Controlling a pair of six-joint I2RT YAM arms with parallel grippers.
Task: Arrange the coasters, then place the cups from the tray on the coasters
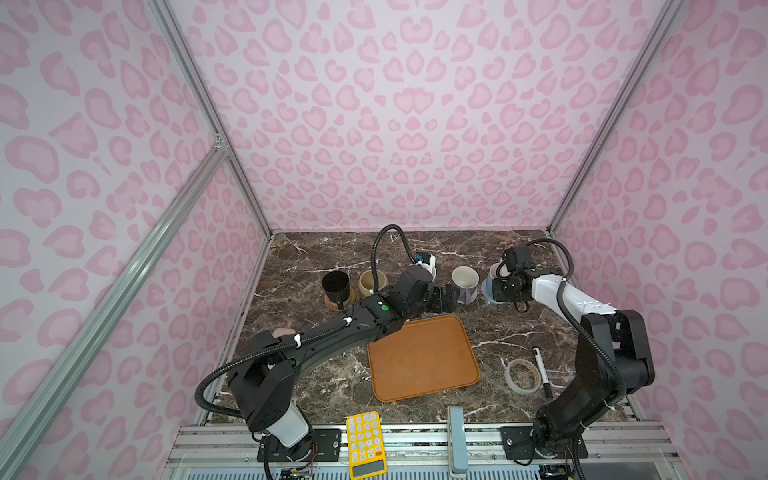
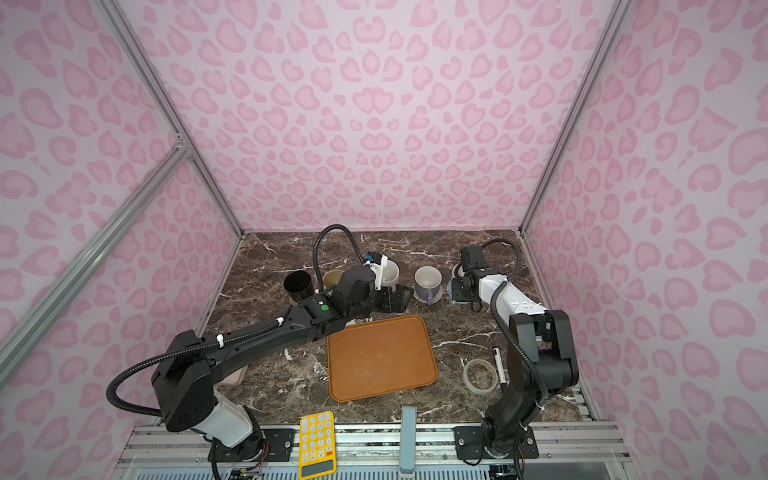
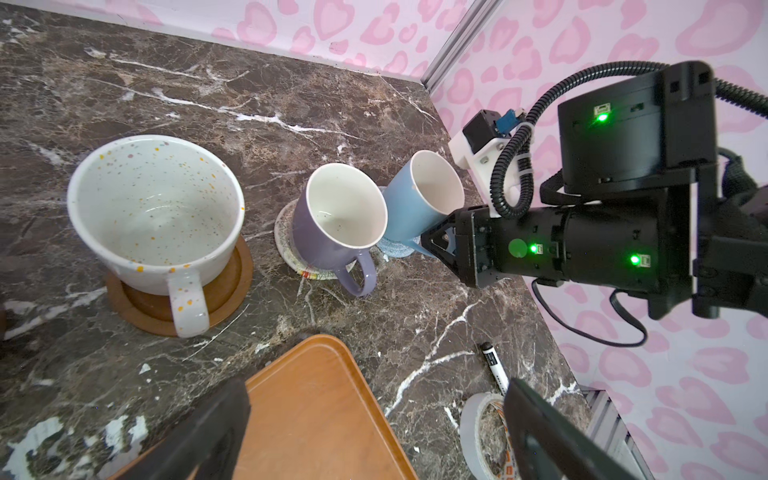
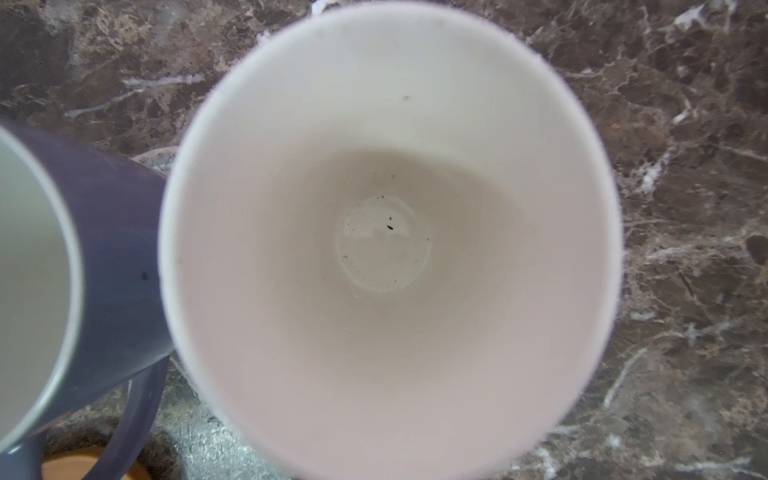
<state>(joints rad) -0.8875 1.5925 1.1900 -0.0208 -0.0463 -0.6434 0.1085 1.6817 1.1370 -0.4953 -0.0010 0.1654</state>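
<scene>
The orange-brown tray [image 1: 424, 361] is seen bare at near centre; the light blue cup [image 3: 409, 199] is set on the grey-blue coaster [image 3: 395, 249] at far right. The final placement is judged nearly done: a clean release is needed from the right gripper [image 3: 434, 245], its jaw gap hidden beside that cup; the left gripper [image 1: 448, 298] is spread wide, empty. No writing can be read.

Both top views: high above the near edge, angled down, whole table [image 1: 519, 328] in frame. Left wrist: mid-range oblique toward the far right corner. Right wrist: straight down, very close, into light blue mug [image 4: 386, 249]; lavender mug [image 3: 336, 228] shared by both wrist views.
</scene>
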